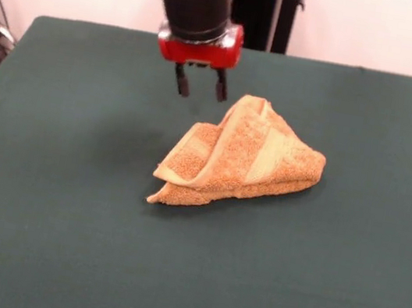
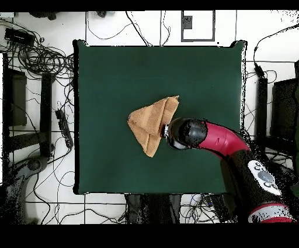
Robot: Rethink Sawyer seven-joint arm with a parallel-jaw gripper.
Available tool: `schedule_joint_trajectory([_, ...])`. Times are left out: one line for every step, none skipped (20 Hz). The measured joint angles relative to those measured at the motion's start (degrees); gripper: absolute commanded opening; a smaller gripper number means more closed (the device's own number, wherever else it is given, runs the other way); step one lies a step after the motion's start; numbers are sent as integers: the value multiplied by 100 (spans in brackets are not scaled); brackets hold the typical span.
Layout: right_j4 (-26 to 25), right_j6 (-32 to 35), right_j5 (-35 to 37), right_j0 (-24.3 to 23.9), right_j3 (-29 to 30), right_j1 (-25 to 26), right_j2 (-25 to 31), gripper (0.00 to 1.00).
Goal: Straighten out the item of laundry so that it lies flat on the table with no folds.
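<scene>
While its jaws stand apart and empty, the gripper (image 1: 200, 83) hangs at about eleven o'clock of the towel (image 1: 243, 159), likely lining up on a folded corner. Bunched in layers, the towel sits mid-table (image 1: 56, 200); green felt, cables on the floor (image 2: 41, 55) around it.

An orange-tan terry towel (image 1: 241, 156) is seen folded over itself into a rough triangle, with layered edges stacked and a smoother pale band running across the top fold. It is found near the middle of the dark green desk (image 1: 57, 240), bunched, not flat.
</scene>
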Motion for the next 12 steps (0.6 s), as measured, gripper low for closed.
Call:
schedule_joint_trajectory([31,0,-1,63,125,-109,1,100])
schedule_joint_trajectory([80,0,-15,148,276,-230,0,100])
schedule_joint_trajectory([113,0,-29,217,381,-310,1,100])
schedule_joint_trajectory([136,0,-40,260,444,-355,1,100])
schedule_joint_trajectory([190,0,-72,348,563,-436,1,100])
schedule_joint_trajectory([281,0,-123,464,708,-530,1,100])
schedule_joint_trajectory([316,0,-149,506,758,-559,1,100])
schedule_joint_trajectory([352,0,-175,548,807,-587,1,100])
schedule_joint_trajectory([424,0,-243,622,892,-625,1,100])
schedule_joint_trajectory([496,0,-311,696,977,-664,1,100])
schedule_joint_trajectory([534,0,-359,731,1018,-673,1,100])
schedule_joint_trajectory([572,0,-407,766,1060,-683,2,100])
